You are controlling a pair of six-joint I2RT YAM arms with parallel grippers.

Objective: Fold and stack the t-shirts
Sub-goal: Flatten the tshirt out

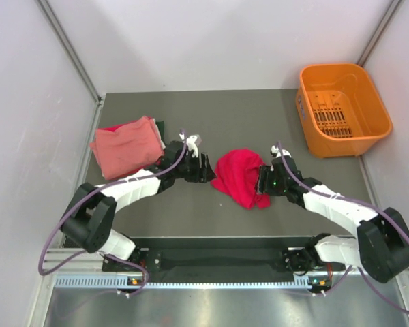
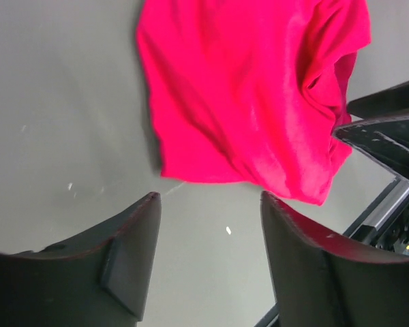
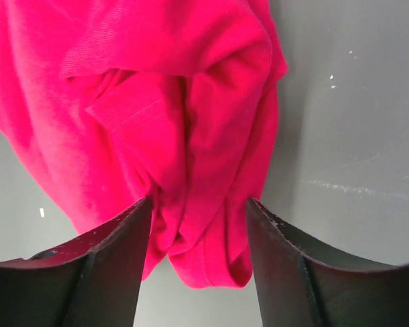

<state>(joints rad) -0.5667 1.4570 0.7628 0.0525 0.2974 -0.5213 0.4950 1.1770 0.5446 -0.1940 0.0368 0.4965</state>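
A crimson red t-shirt (image 1: 238, 177) lies crumpled at the table's middle. My left gripper (image 1: 207, 170) is open and empty just left of it; in the left wrist view the gripper (image 2: 211, 201) is just short of the shirt's (image 2: 245, 95) near edge. My right gripper (image 1: 261, 181) is open at the shirt's right side. In the right wrist view its fingers (image 3: 198, 204) stand either side of a bunched fold of the shirt (image 3: 191, 136), not closed on it. A folded salmon pink t-shirt (image 1: 126, 146) lies at the left, with a dark green edge (image 1: 161, 127) under it. A pale shirt's edge shows under the salmon pink one.
An orange plastic basket (image 1: 341, 109) stands at the back right, with nothing in it. White walls close in the table on the left, back and right. A metal rail runs along the near edge by the arm bases.
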